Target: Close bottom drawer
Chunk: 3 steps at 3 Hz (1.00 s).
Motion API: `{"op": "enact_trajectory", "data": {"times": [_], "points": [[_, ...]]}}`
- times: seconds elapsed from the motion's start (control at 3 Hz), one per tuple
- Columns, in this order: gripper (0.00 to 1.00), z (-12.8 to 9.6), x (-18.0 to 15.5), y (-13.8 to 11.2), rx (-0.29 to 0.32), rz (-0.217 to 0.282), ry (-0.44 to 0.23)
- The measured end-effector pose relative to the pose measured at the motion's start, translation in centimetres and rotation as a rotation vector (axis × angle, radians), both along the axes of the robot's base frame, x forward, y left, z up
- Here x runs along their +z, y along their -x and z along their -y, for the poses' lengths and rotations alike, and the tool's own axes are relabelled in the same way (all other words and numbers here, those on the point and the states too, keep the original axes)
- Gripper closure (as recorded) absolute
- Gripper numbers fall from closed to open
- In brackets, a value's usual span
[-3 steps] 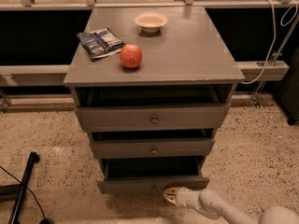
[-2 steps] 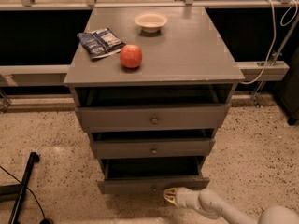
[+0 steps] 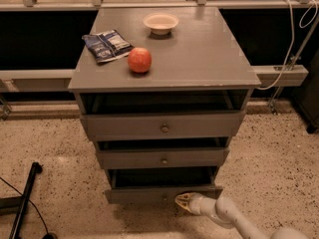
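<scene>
My end effector [image 3: 183,201] sits low in the frame, right of centre, with its pale tip right at the front of the grey-painted wooden bottom drawer [image 3: 144,194]. My gripper is shut. That drawer stands pulled out, dark inside. Higher up, the grey worktop [image 3: 209,59] carries a round red apple [image 3: 139,59], a small white bowl [image 3: 160,22] and a blue snack packet [image 3: 107,45].

Gripper [image 3: 182,202] at bottom drawer [image 3: 144,193] front, rt side; drawer open.
</scene>
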<state>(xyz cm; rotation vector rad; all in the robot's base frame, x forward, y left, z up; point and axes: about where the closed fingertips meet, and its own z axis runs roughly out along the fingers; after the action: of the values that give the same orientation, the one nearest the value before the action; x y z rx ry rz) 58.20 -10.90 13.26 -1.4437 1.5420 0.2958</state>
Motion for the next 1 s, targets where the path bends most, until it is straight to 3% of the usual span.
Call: {"op": "enact_trajectory", "data": {"times": [0.67, 1.0], "points": [[1.00, -0.4, 0.1, -3.7, 0.010, 0.070, -0.019], [1.00, -1.4, 1.1, -6.8, 0.019, 0.104, -0.029]]}}
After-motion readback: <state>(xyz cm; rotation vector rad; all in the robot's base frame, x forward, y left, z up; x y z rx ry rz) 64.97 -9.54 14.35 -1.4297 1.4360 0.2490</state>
